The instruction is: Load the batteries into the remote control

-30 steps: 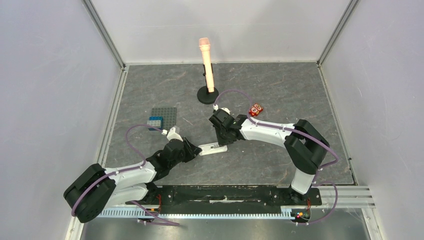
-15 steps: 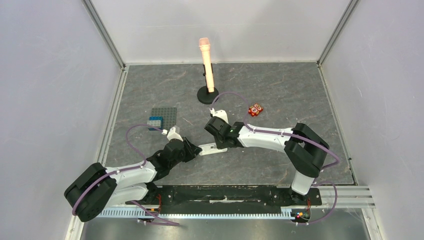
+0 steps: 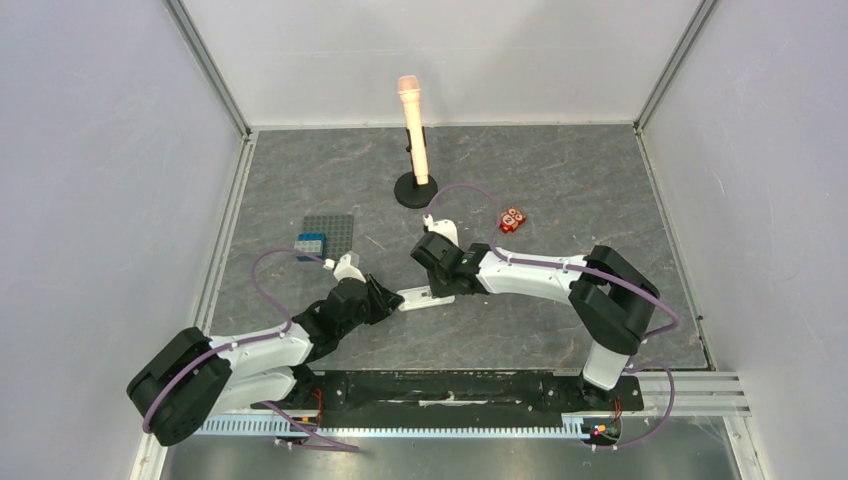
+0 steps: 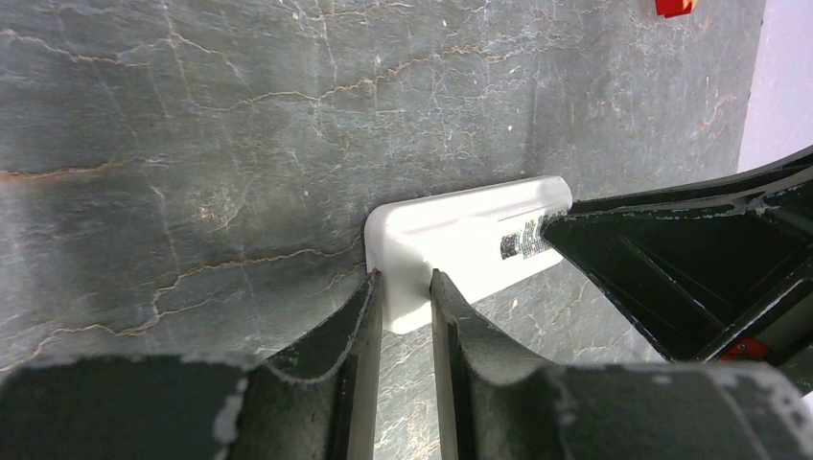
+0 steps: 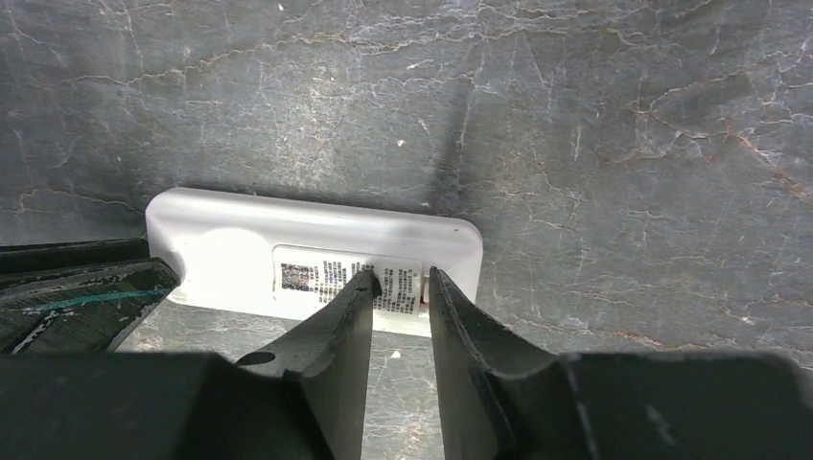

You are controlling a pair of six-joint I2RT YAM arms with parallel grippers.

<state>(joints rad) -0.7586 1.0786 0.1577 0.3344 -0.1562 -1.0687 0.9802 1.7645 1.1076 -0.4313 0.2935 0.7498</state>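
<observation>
The remote control (image 3: 425, 297) lies flat on the grey table with its labelled white back up, also seen in the left wrist view (image 4: 460, 235) and the right wrist view (image 5: 240, 254). My left gripper (image 3: 393, 300) is shut on the remote's left end, and its fingertips (image 4: 403, 278) pinch the white corner. My right gripper (image 3: 447, 287) hangs over the right end. Its jaws (image 5: 400, 276) stand a little apart above the printed label (image 5: 350, 276), with nothing between them. The batteries are out of view.
A peach microphone-shaped object on a black round stand (image 3: 413, 120) rises at the back centre. A grey studded plate with a blue brick (image 3: 328, 235) lies at the left. A small red block (image 3: 512, 219) sits behind the right arm. White walls enclose the table.
My right wrist has turned a little over the remote's right end. The left arm and the remote have stayed put.
</observation>
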